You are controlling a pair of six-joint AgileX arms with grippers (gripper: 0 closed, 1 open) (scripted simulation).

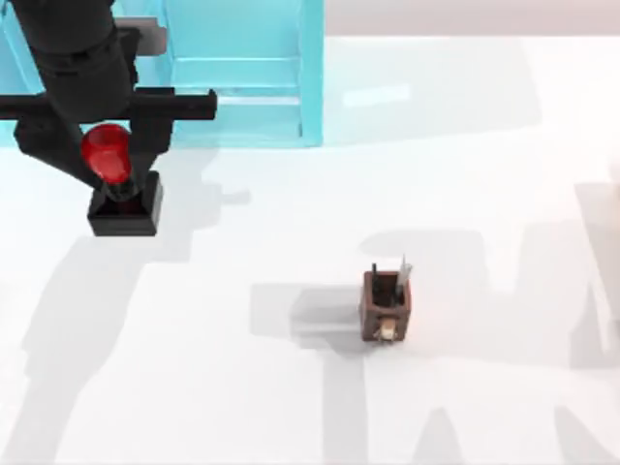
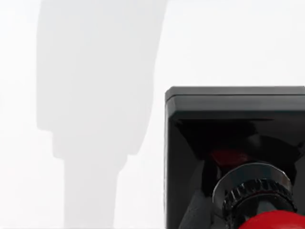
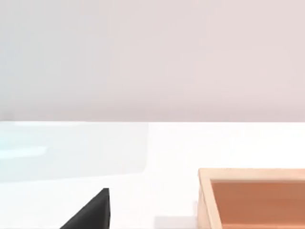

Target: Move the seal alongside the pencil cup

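Left arm reaching in from the far left corner, its black wrist angled down toward the counter. Left hand point(image 1: 114, 174) low at the far left, fingers either side of the seal's point(image 1: 108, 155) red knob; closure on it not clear.

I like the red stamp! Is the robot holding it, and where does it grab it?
It looks so: the left gripper sits around the seal, at its red knob handle, though the fingers' contact is hidden.
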